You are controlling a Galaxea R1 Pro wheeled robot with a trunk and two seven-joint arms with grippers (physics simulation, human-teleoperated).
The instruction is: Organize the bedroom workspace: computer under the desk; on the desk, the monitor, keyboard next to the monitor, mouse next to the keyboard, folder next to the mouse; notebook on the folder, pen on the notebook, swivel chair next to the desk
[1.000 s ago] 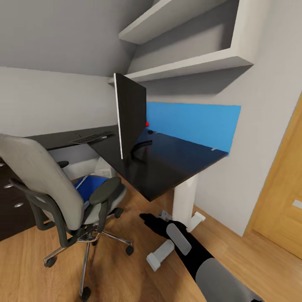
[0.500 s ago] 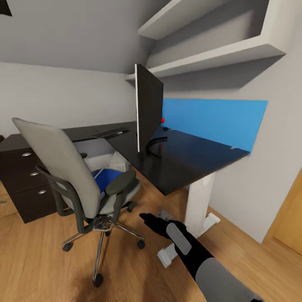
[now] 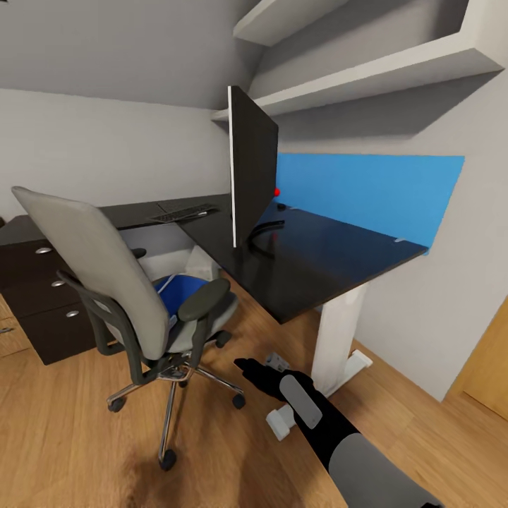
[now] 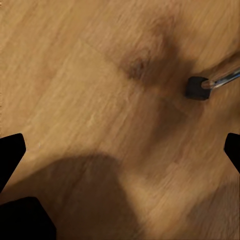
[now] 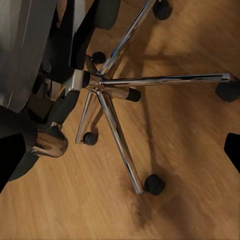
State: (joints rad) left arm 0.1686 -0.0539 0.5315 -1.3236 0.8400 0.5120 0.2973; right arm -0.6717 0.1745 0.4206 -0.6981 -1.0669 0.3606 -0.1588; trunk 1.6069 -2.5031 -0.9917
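Right gripper (image 3: 262, 368) hangs low over the wood floor (image 3: 63, 437), its fingers (image 5: 232, 150) spread wide at the edges of the wrist view, nothing between them. Left gripper (image 4: 120, 150) is likewise spread over bare boards. Just beyond the right gripper, the swivel chair (image 3: 120, 282) carries the blue folder (image 3: 180, 291) on its seat. Behind it, the desk (image 3: 310, 257) bears the monitor (image 3: 252, 169), and the keyboard (image 3: 185, 212) probably lies further along.

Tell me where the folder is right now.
In the head view the blue folder lies on the seat of the swivel chair, at the picture's left, just in front of the desk corner.
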